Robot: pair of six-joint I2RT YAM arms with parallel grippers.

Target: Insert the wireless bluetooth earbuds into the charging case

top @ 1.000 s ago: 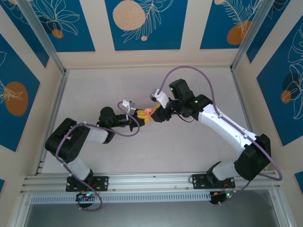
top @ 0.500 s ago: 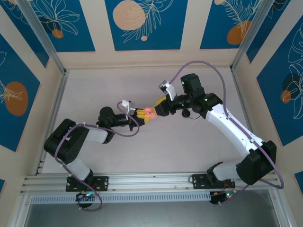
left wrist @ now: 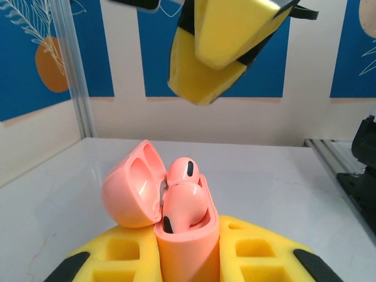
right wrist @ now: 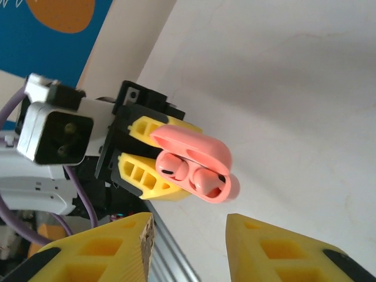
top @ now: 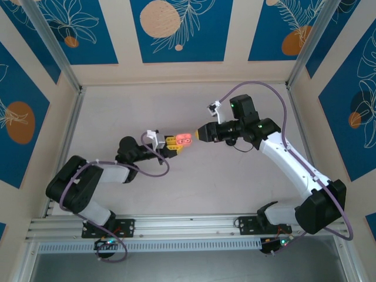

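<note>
The salmon-pink charging case [left wrist: 187,247] stands upright between the yellow fingers [left wrist: 117,258] of my left gripper [left wrist: 187,261], which is shut on its body. Its lid [left wrist: 132,185] is hinged open to the left. Two pale-pink earbuds [left wrist: 183,171] [left wrist: 183,202] sit in its wells. In the top view the case [top: 184,139] is held above the table's middle, and my right gripper [top: 200,134] hovers just right of it. In the right wrist view the case [right wrist: 202,161] lies beyond my right gripper [right wrist: 191,247], which is open and holds nothing.
The pale table [top: 194,182] is ringed by blue-patterned walls and aluminium posts [left wrist: 73,70]. A metal rail [top: 188,226] runs along the near edge by the arm bases. A purple cable [top: 154,164] loops beside the left wrist.
My right gripper has pulled back to the right, away from the case it was over a second ago. My left gripper has barely moved, still holding the case.
</note>
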